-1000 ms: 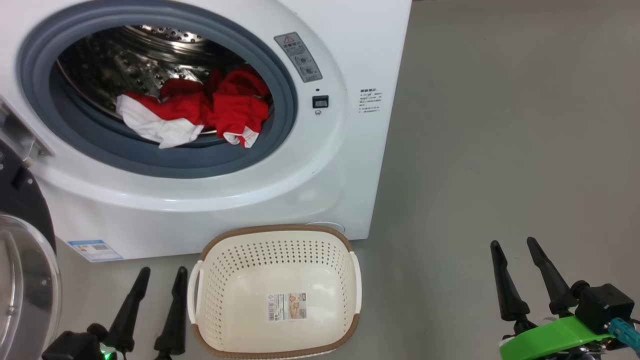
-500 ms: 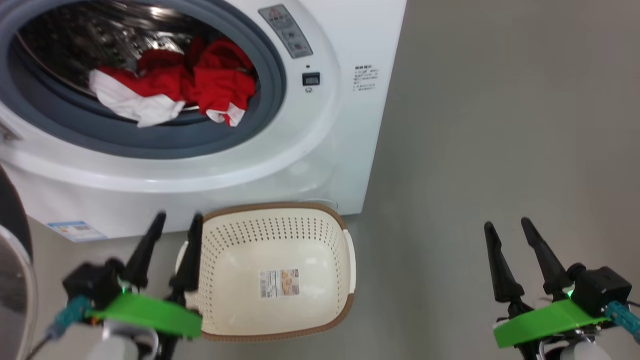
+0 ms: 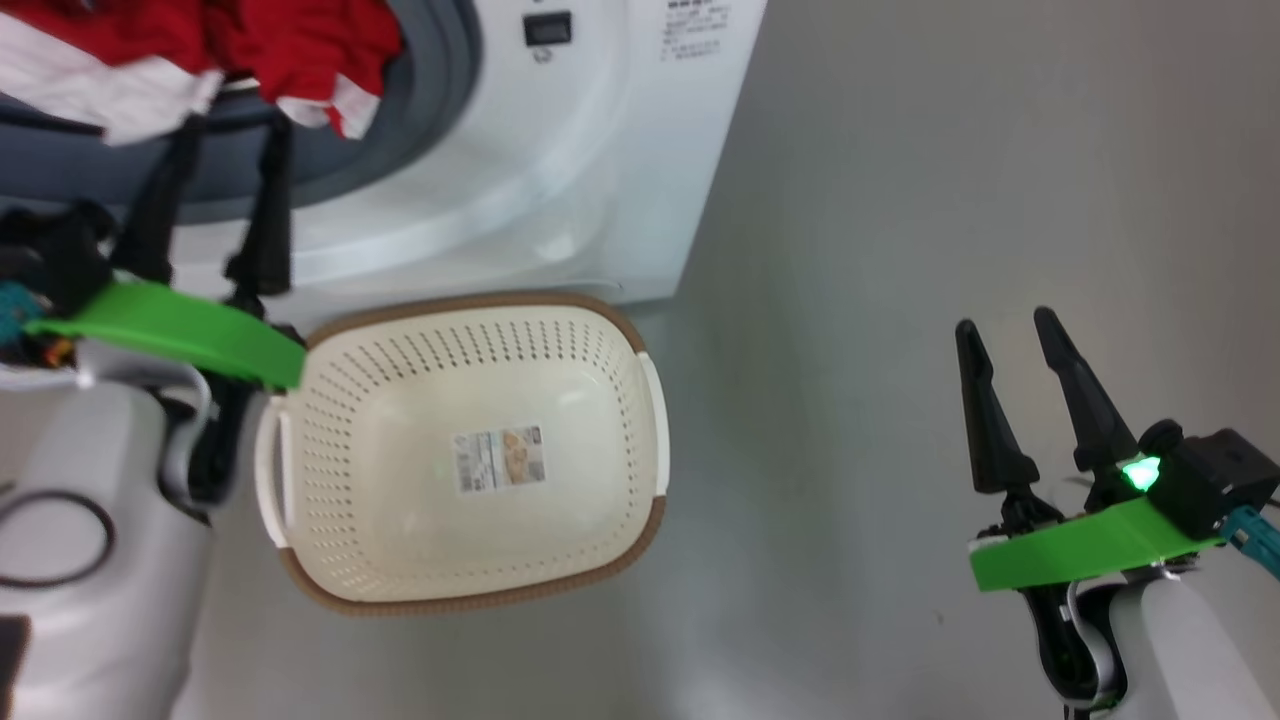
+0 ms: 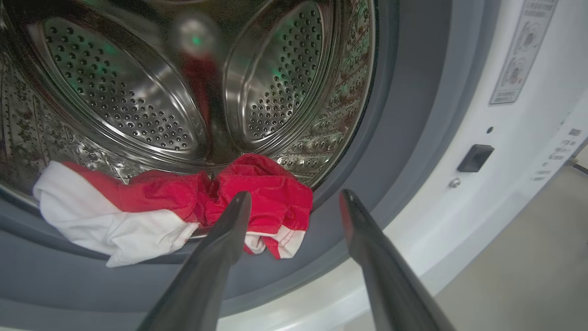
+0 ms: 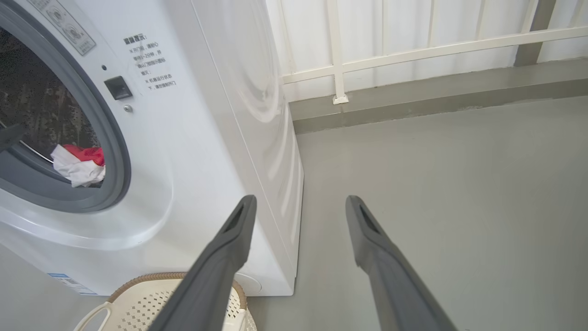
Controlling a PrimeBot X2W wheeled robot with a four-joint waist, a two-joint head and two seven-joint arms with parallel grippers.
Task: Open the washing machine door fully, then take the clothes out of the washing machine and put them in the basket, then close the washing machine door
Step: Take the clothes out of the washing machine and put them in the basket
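Left end effector [image 4: 295,195]: fingers spread wide, nothing between them, aimed into the washing machine [image 3: 560,150] opening. Tips near the clothes [image 4: 268,193]; cannot tell if they touch.

Clothes: red and white heap at the front of the steel drum [image 4: 138,105], white part draped over the grey rubber ring [image 4: 404,115].

Basket [image 3: 480,300] on the floor [image 3: 900,200], just before the machine.

Right end effector [image 3: 1005,322]: wide, unladen, well right of the basket.

clothes [image 4: 266,193] in washing machine [image 5: 197,151]; basket [image 3: 590,350] on floor [image 3: 900,250] before it
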